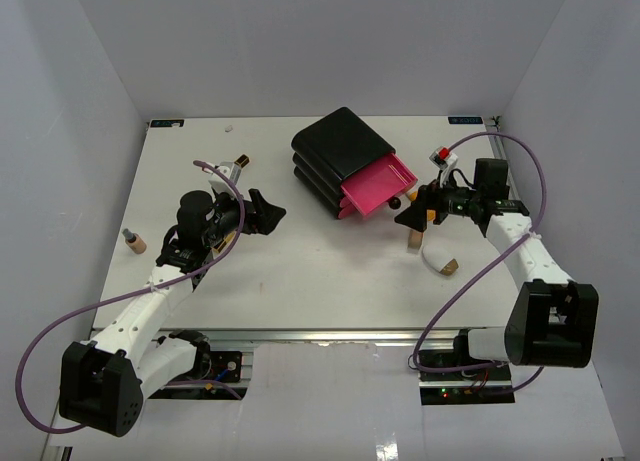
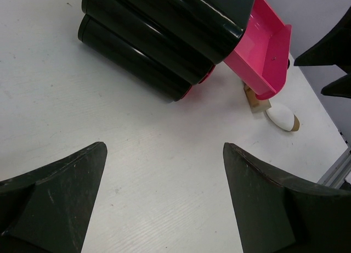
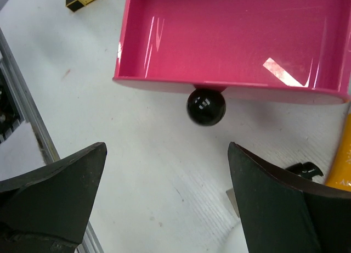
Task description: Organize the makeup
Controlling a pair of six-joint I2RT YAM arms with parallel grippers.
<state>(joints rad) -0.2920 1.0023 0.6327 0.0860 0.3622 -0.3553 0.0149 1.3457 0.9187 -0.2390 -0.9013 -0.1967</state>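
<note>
I am seeing the makeup closest to me first. A white oval tube (image 1: 440, 266) with a tan end is lying by my right arm, a tan bottle (image 1: 413, 239) is sitting just beyond it, and an orange tube (image 3: 341, 161) is lying beside my right gripper (image 3: 166, 147). That gripper is hovering well above the table with its fingers spread wide around nothing, facing the black knob (image 3: 205, 106) of the one pulled-out pink drawer (image 3: 230, 39). My left gripper (image 2: 163, 145) is likewise hanging spread and empty, pointing toward the black box (image 2: 164, 39). I am counting two tan bottles: a second bottle (image 1: 133, 241) is lying near the table's left edge with a black-and-gold tube (image 1: 238, 164) farther back.
</note>
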